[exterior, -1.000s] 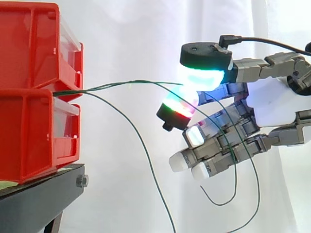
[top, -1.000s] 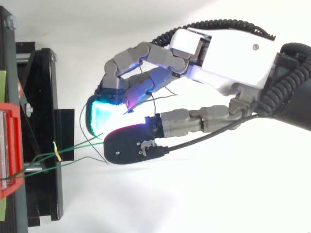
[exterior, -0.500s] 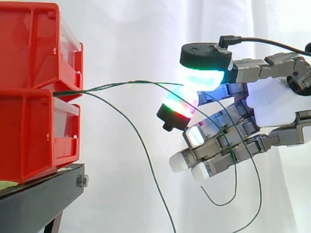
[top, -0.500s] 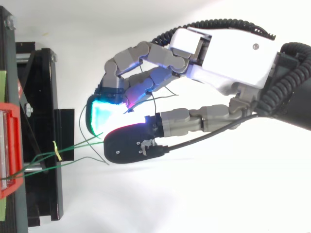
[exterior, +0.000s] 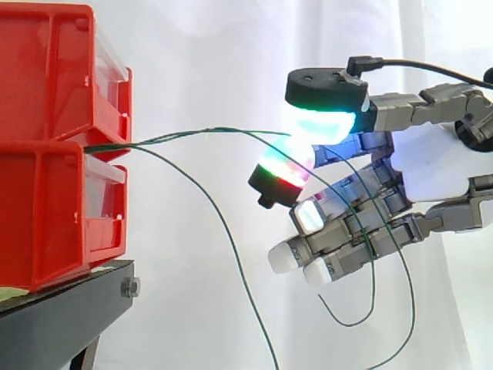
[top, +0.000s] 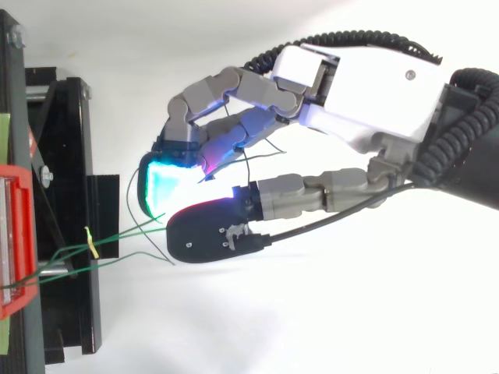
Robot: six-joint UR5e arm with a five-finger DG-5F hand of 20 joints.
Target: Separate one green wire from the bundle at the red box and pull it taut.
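Grip of robot hand (exterior: 431, 166) closed on one green wire (exterior: 208, 129): pinched between two glowing fingertips (exterior: 320, 123), cyan-green above and red-green below, with the other fingers curled beneath and showing white pads. Seen from the side, reaching in from the right and held in the air, well apart from two stacked red bins (exterior: 46, 116) on a black stand (exterior: 62, 316) before a white curtain (exterior: 216, 46). Pinched wire coming out of the gap between the bins and running nearly level to the pinch, with a slight upward bow; not drawn straight. Second wire (exterior: 239, 270) leaving the same gap and sagging in a long arc down past the bottom edge. Thin green loops (exterior: 373, 285) hanging across and below the curled fingers. From above, same pinch a little way off the stand's edge, with wires fanning from the bin toward it, bound by a small yellow tie (top: 90, 241) over the stand.
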